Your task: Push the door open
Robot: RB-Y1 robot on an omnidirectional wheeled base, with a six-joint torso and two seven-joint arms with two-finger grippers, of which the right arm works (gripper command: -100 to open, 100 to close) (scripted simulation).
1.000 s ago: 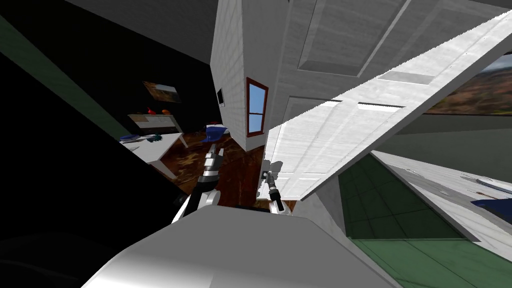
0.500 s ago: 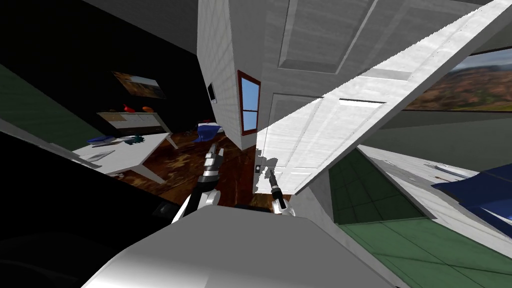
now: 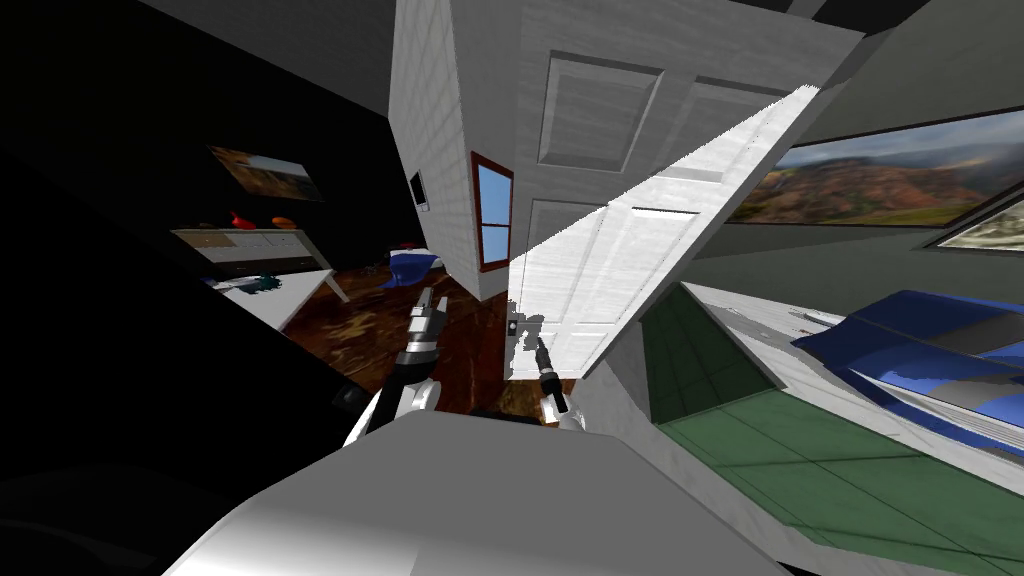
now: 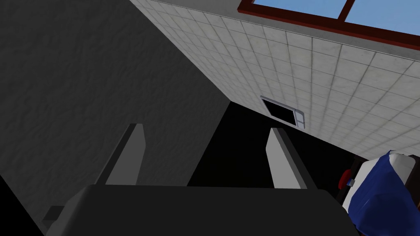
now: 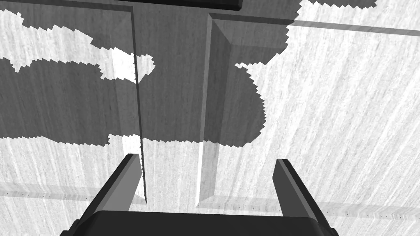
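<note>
The right gripper (image 5: 208,160), fingers spread wide and empty, points at the white panelled door (image 5: 336,123) just ahead of it, near its free edge, probably for best leverage. The left gripper (image 4: 206,130), likewise spread and empty, hangs aside.

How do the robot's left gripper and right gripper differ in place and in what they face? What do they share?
1. The right gripper points at the white panelled door from close by; the left gripper points towards a tiled wall farther off.
2. In the head view the right gripper is at the door's lower part; the left gripper hangs over the brown floor, apart from the door.
Shared: both are open and hold nothing.
</note>
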